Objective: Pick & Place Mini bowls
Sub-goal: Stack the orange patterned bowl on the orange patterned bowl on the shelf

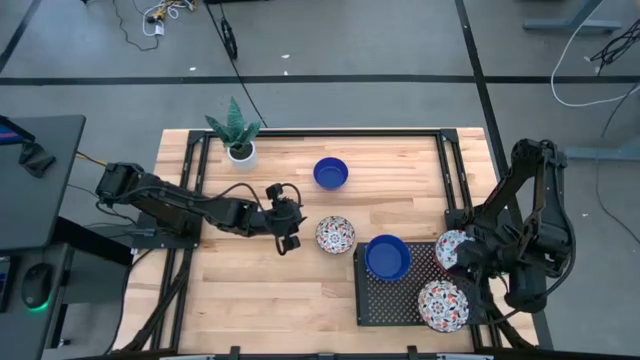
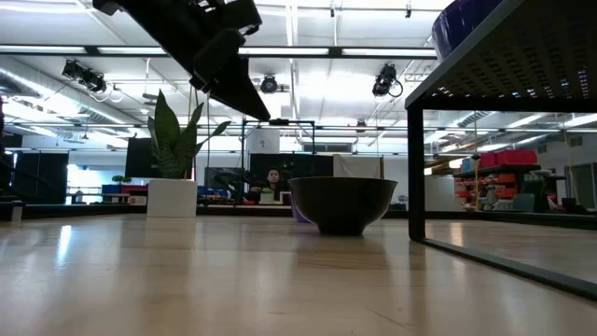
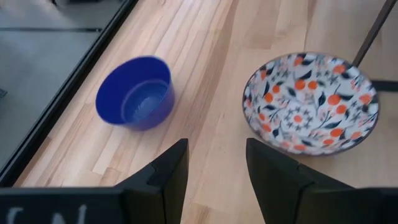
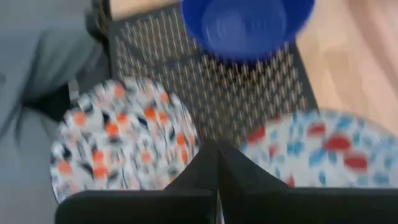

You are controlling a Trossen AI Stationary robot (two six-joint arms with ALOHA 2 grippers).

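Observation:
A floral mini bowl [image 1: 335, 234] [image 3: 311, 102] rests on its base on the wooden table, and a blue mini bowl [image 1: 330, 172] [image 3: 137, 93] stands farther back. My left gripper [image 1: 288, 235] [image 3: 214, 174] hovers open just left of the floral bowl, nothing between its fingers. On the black perforated rack [image 1: 400, 295] sit a blue bowl [image 1: 387, 257] [image 4: 245, 25] and two floral bowls [image 1: 443, 305] [image 1: 452, 250]. My right gripper [image 4: 217, 155] is shut above the rack, its tips over the mesh between the two floral bowls [image 4: 121, 146] [image 4: 329, 149].
A white pot with a green plant [image 1: 240, 148] [image 2: 173, 191] stands at the table's far left. The rack [image 2: 504, 93] is raised on legs at the table's right. Bare wood lies along the near edge and the left half. A person sits in the room beyond the table.

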